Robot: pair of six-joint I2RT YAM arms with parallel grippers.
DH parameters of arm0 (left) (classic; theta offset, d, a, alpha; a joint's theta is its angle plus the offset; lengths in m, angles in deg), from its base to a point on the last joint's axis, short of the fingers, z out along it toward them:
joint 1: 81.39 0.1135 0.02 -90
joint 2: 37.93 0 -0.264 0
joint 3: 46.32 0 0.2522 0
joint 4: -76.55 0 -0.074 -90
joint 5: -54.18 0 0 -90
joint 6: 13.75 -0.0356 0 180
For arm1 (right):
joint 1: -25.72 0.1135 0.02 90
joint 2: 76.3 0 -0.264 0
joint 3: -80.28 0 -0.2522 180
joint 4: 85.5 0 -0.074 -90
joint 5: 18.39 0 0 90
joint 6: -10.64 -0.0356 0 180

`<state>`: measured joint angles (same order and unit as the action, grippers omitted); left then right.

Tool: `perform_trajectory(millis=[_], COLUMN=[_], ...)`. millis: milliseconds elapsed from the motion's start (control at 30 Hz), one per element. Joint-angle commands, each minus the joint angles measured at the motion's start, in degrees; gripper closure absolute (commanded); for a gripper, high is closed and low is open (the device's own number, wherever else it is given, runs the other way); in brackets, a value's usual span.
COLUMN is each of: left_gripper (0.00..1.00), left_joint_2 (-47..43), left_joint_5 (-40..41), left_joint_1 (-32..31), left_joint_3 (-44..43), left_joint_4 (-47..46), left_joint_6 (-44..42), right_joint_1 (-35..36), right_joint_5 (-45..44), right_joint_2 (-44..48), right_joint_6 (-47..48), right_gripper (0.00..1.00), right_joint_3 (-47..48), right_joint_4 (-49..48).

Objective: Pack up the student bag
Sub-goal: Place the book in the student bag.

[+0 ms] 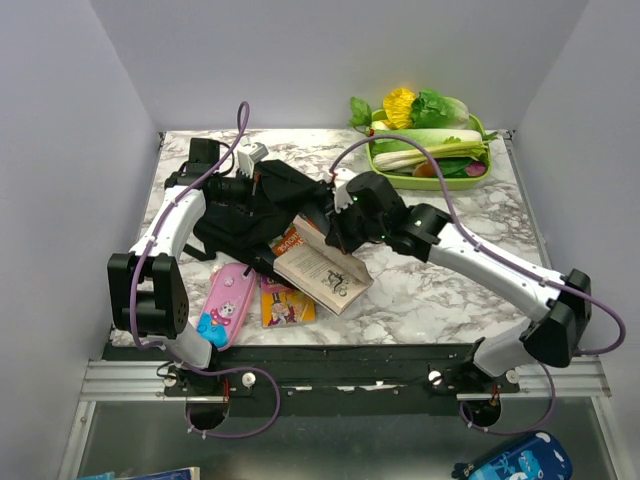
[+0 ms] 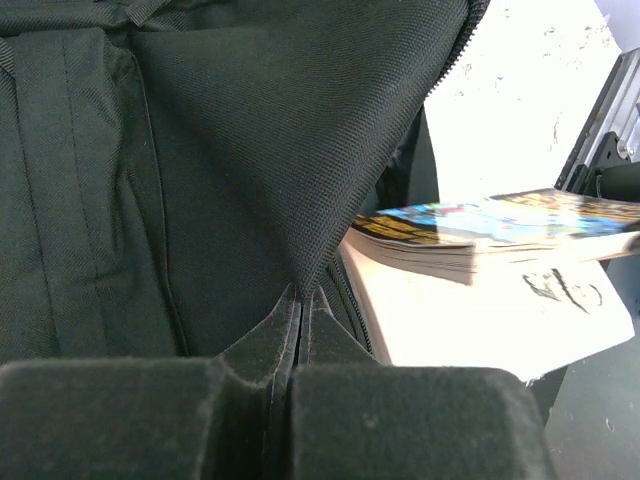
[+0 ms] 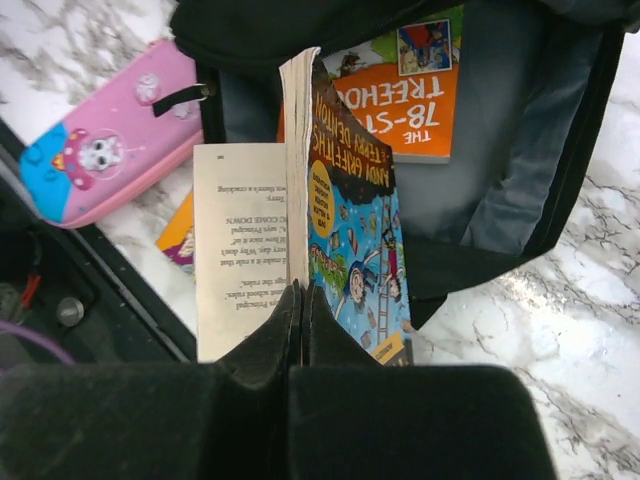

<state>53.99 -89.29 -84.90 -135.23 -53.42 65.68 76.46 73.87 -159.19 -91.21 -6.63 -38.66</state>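
Note:
The student bag (image 1: pixel 255 215) lies open on the marble table, a black backpack with grey lining (image 3: pixel 500 150). My left gripper (image 2: pixel 300 292) is shut on a fold of its black fabric (image 2: pixel 280 120), lifting the opening's edge; in the top view that gripper (image 1: pixel 268 186) is over the bag's back. My right gripper (image 3: pixel 300 290) is shut on the edge of a blue-covered book (image 3: pixel 355 220), which hangs open at the bag's mouth (image 1: pixel 322 265). An orange book (image 3: pixel 400 90) lies inside the bag.
A pink pencil case (image 1: pixel 228 305) and a thin orange booklet (image 1: pixel 285 303) lie near the table's front edge. A green tray (image 1: pixel 480 180) of vegetables stands at the back right. The black rail (image 1: pixel 340 360) runs along the front.

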Motion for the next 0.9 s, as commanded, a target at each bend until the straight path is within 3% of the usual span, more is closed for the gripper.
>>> perform_trajectory(millis=[0,133,300,633,867], left_gripper=[1.0,1.0,1.0,1.0,1.0], left_joint_2=[-2.8,-3.1,-3.1,-4.2,-3.7], left_joint_5=[-3.0,-3.3,-3.7,-5.2,-5.2], left_joint_1=[-0.2,-0.2,-0.2,-0.2,-0.2], left_joint_3=[0.1,0.0,-0.3,-0.4,-0.5], left_joint_4=[-1.2,-1.1,-0.9,-2.2,-1.9], left_joint_6=[1.1,1.3,1.6,2.7,2.7], right_joint_1=[1.5,3.8,4.8,7.6,8.3], right_joint_5=[-1.8,-10.2,-12.0,-3.5,-2.7], right_joint_2=[-5.2,-9.6,-13.7,-27.5,-22.8], right_joint_6=[3.1,9.5,14.1,17.5,14.3], right_gripper=[0.99,0.99,0.99,0.99,0.86], right_joint_3=[-0.8,-0.1,0.2,9.4,1.9], right_joint_4=[-10.3,-13.4,-18.9,-13.8,-13.3])
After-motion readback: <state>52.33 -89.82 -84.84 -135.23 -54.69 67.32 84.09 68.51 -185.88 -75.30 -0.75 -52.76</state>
